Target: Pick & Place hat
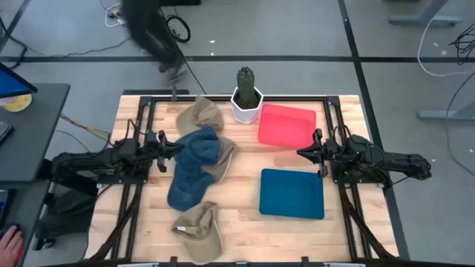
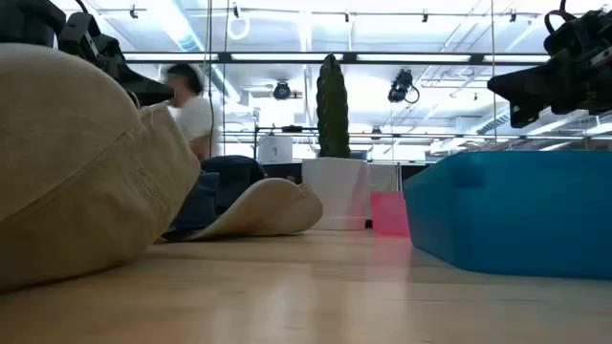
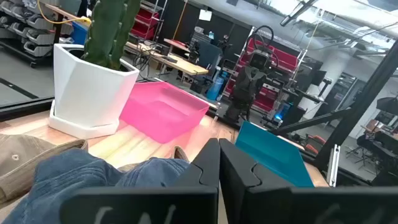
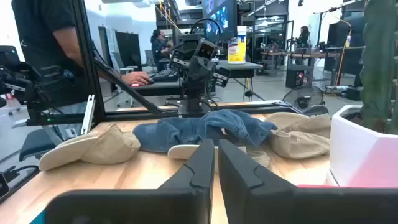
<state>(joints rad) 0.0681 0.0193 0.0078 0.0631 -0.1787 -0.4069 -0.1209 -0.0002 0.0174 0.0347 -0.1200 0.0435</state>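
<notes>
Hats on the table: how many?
4: tan hat beside the cactus pot, blue hat mid-table overlapping it, another tan hat partly under the blue one, tan hat at the near edge. More may hide underneath.

Grey floor (image 1: 297, 30), red shelving (image 3: 155, 18)

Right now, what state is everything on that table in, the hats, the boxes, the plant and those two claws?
Blue hat: crumpled, lying over a tan hat, unheld.
Tan hat under the blue one: partly covered.
Tan hat near the plant: lying loose.
Tan hat at the front edge: lying loose, apart.
Pink bin: empty.
Blue bin: empty.
Cactus pot: upright.
Left gripper: shut, empty, at the blue hat.
Right gripper: shut, empty, between the bins.
</notes>
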